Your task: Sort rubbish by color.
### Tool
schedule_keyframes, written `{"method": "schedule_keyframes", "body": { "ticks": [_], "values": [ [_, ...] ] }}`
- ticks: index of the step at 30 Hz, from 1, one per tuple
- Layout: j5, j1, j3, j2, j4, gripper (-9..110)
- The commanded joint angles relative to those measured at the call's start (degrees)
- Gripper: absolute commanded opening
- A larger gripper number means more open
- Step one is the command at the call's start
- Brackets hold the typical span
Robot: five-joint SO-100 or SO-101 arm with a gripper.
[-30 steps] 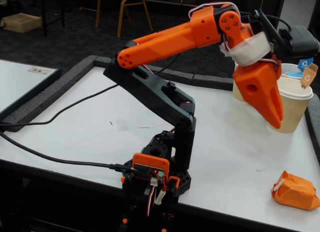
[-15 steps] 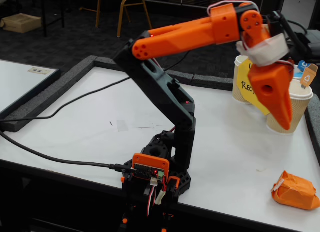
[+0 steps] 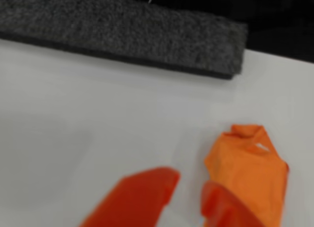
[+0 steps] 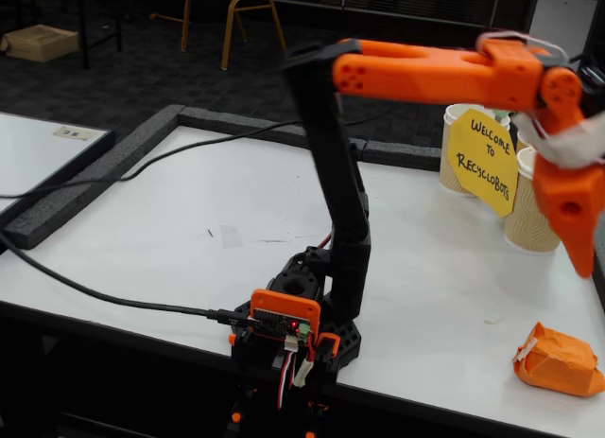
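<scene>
Gripper: the orange two-finger gripper [image 4: 579,254] hangs in the air at the right edge of the fixed view, tips pointing down; in the wrist view [image 3: 189,195] its two blurred orange fingers enter from the bottom edge with a strip of bare table between them, so they stand apart and hold nothing.

Task's thing: the crumpled orange paper wad with a bit of white tape [image 4: 560,359] lies on the table below the gripper, well clear of the tips, near the table's front right corner.

Wrist view only: the wad [image 3: 250,168] sits just beside the right-hand finger [image 3: 221,207], whose tip partly overlaps its lower edge in the picture; whether they touch cannot be told. Beyond the fingers runs a grey foam border strip [image 3: 122,31], ending in a square corner.

Fixed view only: the arm's black upright link and orange forearm [image 4: 425,74] reach out level to the right. Behind the gripper stand beige ribbed paper cups [image 4: 529,211] and a yellow hand-lettered "Welcome to Recyclobots" sign [image 4: 484,159].

Surface: a white tabletop [image 4: 189,220] edged with grey foam; black cables [image 4: 104,296] run to the arm's base [image 4: 293,334].

Room: dark carpet, a chair with gold metal legs [image 4: 232,17], and a cardboard box [image 4: 38,43] on the floor far behind the arm.
</scene>
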Motion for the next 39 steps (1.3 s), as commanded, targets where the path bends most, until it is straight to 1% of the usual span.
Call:
{"method": "schedule_keyframes", "body": {
  "ticks": [1,7,14,20,21,24,27,32,39],
  "values": [
    [-1.7,-0.2,-9.7,-3.4,-1.8,0],
    [-3.5,5.2,-10.3,-6.1,0.2,0],
    [-3.5,10.8,-15.2,-6.0,9.7,0],
    [-3.5,12.1,-14.5,-6.0,9.9,1],
    [-3.5,12.2,-13.9,-6.0,9.8,2],
    [-3.5,12.9,-11.4,-6.0,9.0,15],
    [-3.5,13.6,-8.4,-6.2,7.2,23],
    [-3.5,14.0,-5.6,-8.6,4.8,28],
    [-3.6,14.7,-6.0,-13.1,3.5,30]
  ]
}}
